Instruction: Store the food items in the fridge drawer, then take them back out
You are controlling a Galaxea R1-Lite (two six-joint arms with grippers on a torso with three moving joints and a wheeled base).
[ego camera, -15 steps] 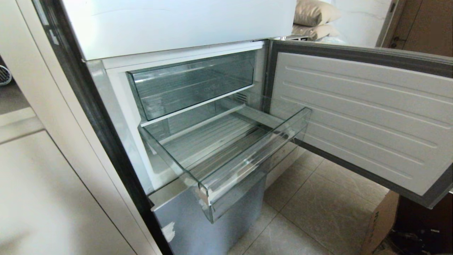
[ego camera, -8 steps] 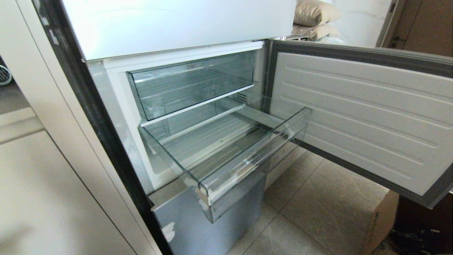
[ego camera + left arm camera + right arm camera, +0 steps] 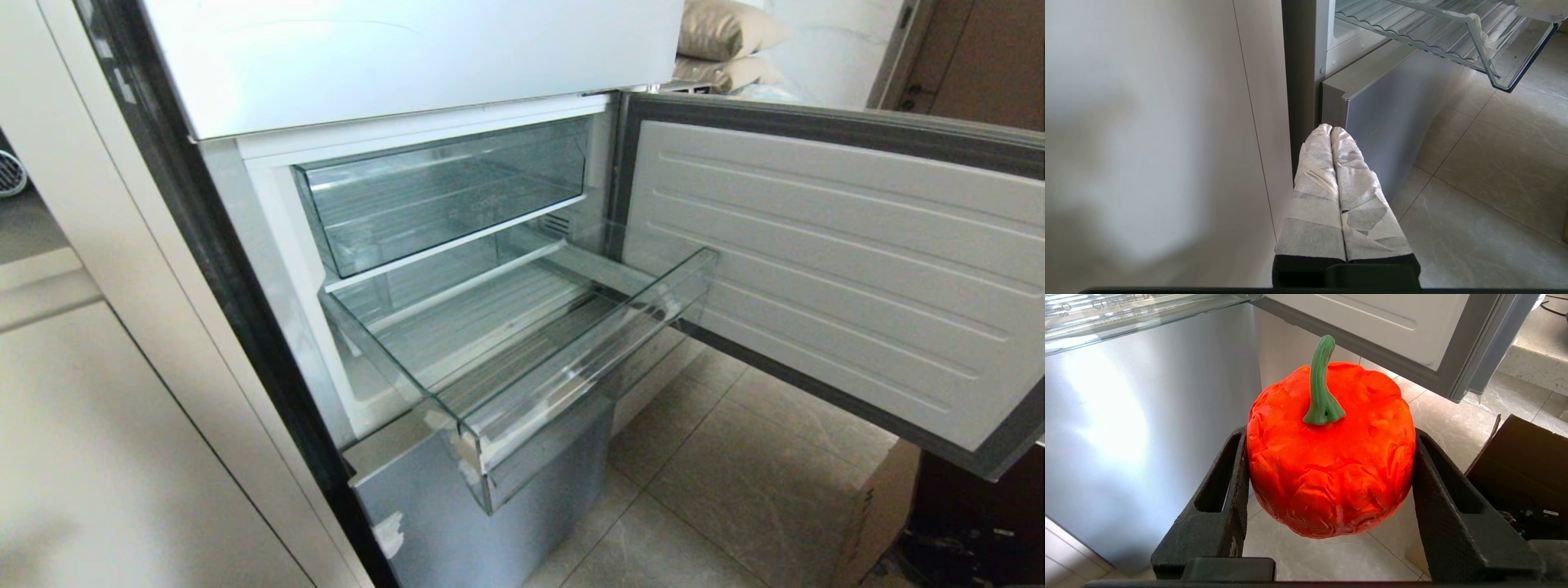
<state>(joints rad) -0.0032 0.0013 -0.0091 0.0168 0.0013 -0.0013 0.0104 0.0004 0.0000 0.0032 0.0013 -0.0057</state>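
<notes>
right end effector [image 3: 1327, 506] is gripping the red pepper [image 3: 1331, 457], stem pointing away from the wrist, hanging below the drawer [image 3: 522, 359], which is standing pulled out and bare above it. left end effector [image 3: 1331, 134] is closed, holding nothing, beside the fridge.

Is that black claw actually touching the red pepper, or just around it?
Touching. In the right wrist view, both fingers of the right gripper press against the sides of the red pepper, holding it above the floor.

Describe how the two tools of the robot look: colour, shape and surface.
The left tool has two long fingers wrapped in white, wrinkled tape, rounded at the tips, on a black base. The right tool has two bare black fingers, rough-textured and wedge-shaped, each with a hollow slot. No cables or markings are visible.
</notes>
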